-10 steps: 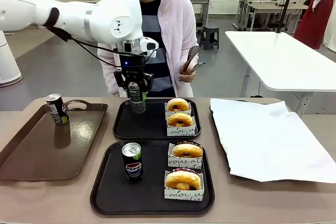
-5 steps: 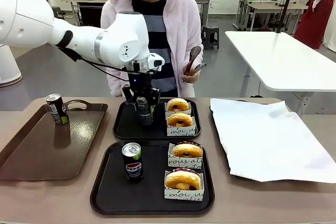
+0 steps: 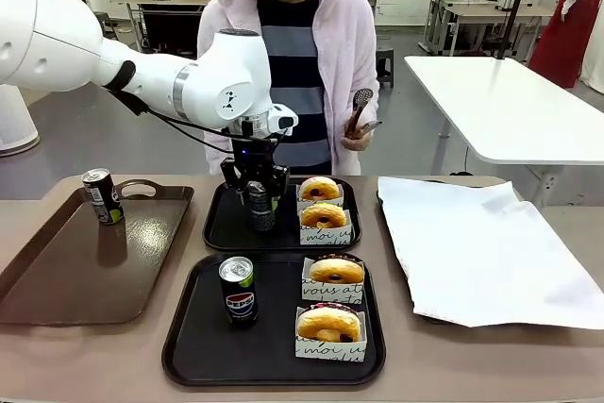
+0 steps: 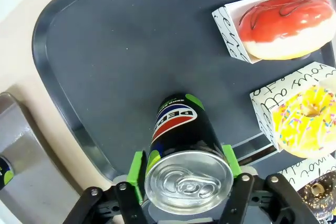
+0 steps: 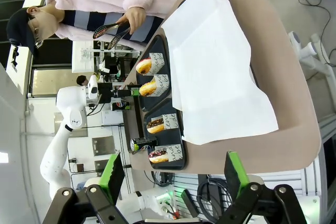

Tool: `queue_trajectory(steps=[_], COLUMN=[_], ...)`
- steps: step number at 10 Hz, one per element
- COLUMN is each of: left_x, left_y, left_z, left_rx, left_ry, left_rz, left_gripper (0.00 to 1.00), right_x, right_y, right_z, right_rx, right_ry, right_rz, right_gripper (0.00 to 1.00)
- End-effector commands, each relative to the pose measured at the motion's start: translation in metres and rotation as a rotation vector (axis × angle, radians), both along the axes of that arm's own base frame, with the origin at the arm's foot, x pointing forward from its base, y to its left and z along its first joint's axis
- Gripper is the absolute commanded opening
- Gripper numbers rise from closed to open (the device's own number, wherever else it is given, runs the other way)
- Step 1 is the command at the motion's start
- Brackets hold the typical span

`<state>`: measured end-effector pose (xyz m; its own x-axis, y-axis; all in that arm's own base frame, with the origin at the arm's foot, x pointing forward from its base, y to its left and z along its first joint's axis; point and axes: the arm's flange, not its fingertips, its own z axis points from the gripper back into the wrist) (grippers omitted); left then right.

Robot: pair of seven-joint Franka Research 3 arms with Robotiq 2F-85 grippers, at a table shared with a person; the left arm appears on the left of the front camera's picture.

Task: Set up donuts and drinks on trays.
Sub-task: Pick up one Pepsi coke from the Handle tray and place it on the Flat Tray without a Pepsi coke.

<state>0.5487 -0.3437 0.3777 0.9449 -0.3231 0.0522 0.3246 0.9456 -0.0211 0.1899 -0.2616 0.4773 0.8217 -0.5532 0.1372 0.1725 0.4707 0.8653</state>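
Black can w/ silver top is between my left claw's loosened fingers, and vs a sec ago it has come down and across: it was hanging over the far tray's back-left area, now it's down low at the middle of that tray, just left of the two donuts there. Can't tell from the front view or the wrist views if the base is touching. Meaning for the job: near tray already has its Pepsi can plus two donuts, so this placement would finish the far tray's drink. One more can stands on the brown tray at left.

Orientation: long axis is vertical, silver top up toward the wrist, base pointing at the tray. Left wrist view looks straight down the lid, green pads on either side of the body, Pepsi logo facing the cam.

Right claw is spread wide, nothing in it, parked off the bench's end. Person's hand holds tongs, well clear.
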Motion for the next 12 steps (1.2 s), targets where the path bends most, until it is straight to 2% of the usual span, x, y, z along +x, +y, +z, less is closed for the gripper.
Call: queue_trajectory(steps=[1,6,8,9,10,12], left_x=[0.0,0.0,-0.004,-0.012,-0.025,-0.059], left_y=[0.002,0.005,0.004,0.007,0.015,0.033], left_z=[-0.004,0.005,0.014,0.039,0.07,0.116], left_rx=[0.009,-0.004,-0.007,-0.041,-0.08,-0.062], left_ry=[-0.001,-0.007,0.034,0.064,0.062,0.059], left_rz=[-0.007,-0.019,-0.067,-0.087,-0.11,-0.119], left_gripper=[1.0,1.0,1.0,1.0,1.0,1.0], right_x=[-0.001,-0.001,-0.001,-0.001,-0.001,-0.001], right_y=[-0.001,-0.001,-0.001,-0.001,-0.001,-0.001], right_z=[-0.001,-0.001,-0.001,-0.001,-0.001,-0.001], right_rx=[0.003,0.003,0.003,0.003,0.003,0.003], right_ry=[-0.002,-0.002,-0.002,-0.002,-0.002,-0.002], right_rz=[0.008,0.008,0.008,0.008,0.008,0.008], right_gripper=[1.0,1.0,1.0,1.0,1.0,1.0])
